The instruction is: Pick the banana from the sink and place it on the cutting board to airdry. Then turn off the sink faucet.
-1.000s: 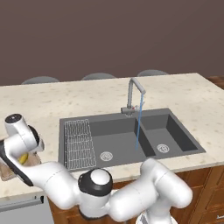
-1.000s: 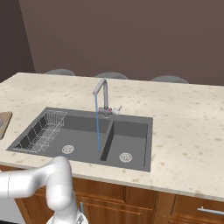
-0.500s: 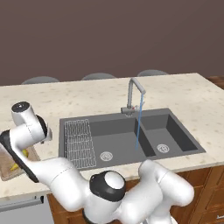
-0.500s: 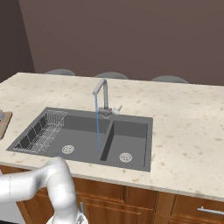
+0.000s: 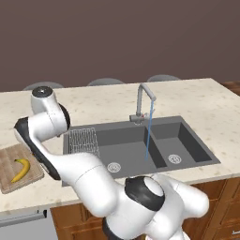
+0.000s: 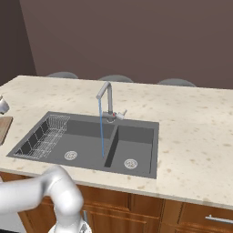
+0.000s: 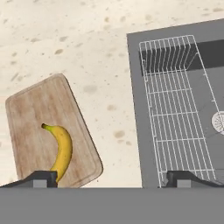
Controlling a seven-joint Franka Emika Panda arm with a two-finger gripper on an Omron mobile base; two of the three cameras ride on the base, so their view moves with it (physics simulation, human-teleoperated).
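Observation:
The yellow banana [image 5: 21,169] [image 7: 61,150] lies flat on the wooden cutting board [image 5: 10,157] [image 7: 39,113], left of the sink [image 5: 129,136] [image 6: 136,136]. My gripper [image 7: 113,180] hovers above the counter between board and sink, open, with nothing between its widely spread fingertips [image 7: 41,178]. The banana sits just ahead of the left tip and apart from it. The sink faucet [image 5: 143,101] [image 6: 106,101] stands behind the basin divider, and a thin blue stream of water runs from its spout into the large basin.
A white wire rack [image 5: 83,140] [image 6: 43,136] [image 7: 175,113] fills the left end of the large basin. Round drains [image 5: 114,166] [image 6: 130,163] sit in both basins. The speckled counter [image 6: 195,123] stretches wide to the right. Chair backs [image 5: 105,82] show behind the counter.
My arm has risen from the cutting board and swung up over the counter's left end. The banana stays lying on the board. Water keeps running.

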